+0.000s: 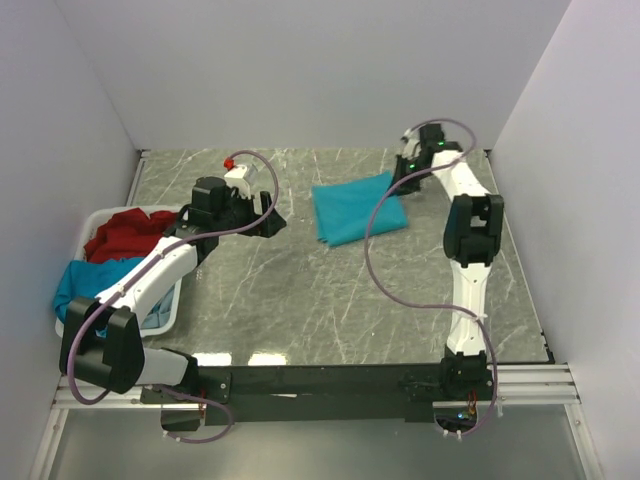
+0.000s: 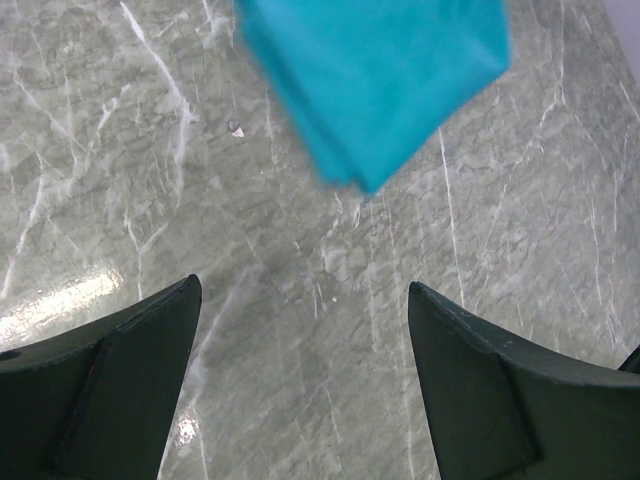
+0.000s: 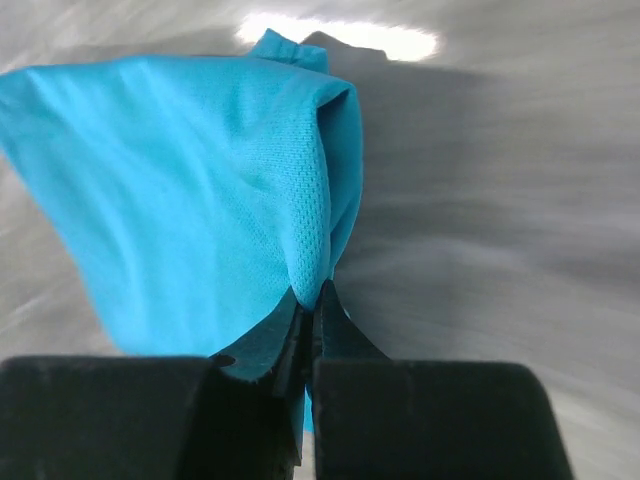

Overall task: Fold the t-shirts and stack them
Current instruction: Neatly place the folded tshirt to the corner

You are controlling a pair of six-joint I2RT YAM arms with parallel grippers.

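Observation:
A folded teal-blue t-shirt (image 1: 355,207) lies at the far middle of the table; it also shows in the left wrist view (image 2: 375,80) and the right wrist view (image 3: 200,190). My right gripper (image 1: 400,172) is shut on the shirt's right edge, pinching a fold of cloth between its fingertips (image 3: 312,300). My left gripper (image 1: 272,224) is open and empty above the bare table, left of the shirt and apart from it (image 2: 300,300). A red t-shirt (image 1: 128,232) and a teal-blue one (image 1: 82,280) lie in and over the white basket (image 1: 170,312).
The white basket stands at the left edge of the marble table (image 1: 330,290). White walls close the table on three sides. A small red-and-white object (image 1: 236,170) sits on the left arm near the back.

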